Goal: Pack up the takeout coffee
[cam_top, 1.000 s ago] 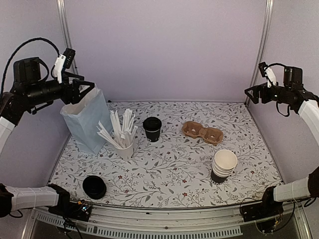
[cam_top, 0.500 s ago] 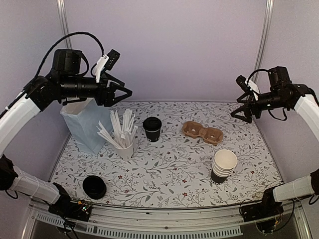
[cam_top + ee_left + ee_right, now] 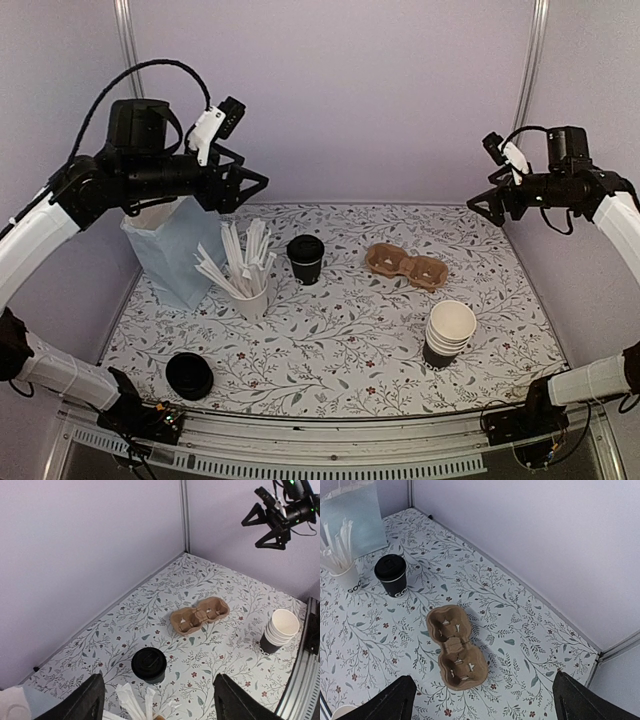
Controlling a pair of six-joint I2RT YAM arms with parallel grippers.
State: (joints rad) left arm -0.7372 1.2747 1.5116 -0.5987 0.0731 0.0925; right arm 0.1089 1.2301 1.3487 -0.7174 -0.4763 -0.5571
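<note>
The takeout coffee (image 3: 305, 258), a small black cup with a black lid, stands upright mid-table; it also shows in the left wrist view (image 3: 148, 665) and the right wrist view (image 3: 391, 574). A brown two-cup carrier (image 3: 406, 266) lies to its right, empty, also seen in the left wrist view (image 3: 199, 616) and the right wrist view (image 3: 456, 647). My left gripper (image 3: 245, 187) is open and empty, high above the table's back left. My right gripper (image 3: 487, 204) is open and empty, high at the back right.
A pale blue paper bag (image 3: 172, 241) stands at the left. A white cup of wrapped straws (image 3: 243, 270) stands beside the coffee. A stack of unlidded cups (image 3: 447, 335) stands front right. A pile of black lids (image 3: 189, 375) lies front left.
My left arm swung from the far left over the bag towards the table's middle. My right gripper dipped inward, then rose back a little.
</note>
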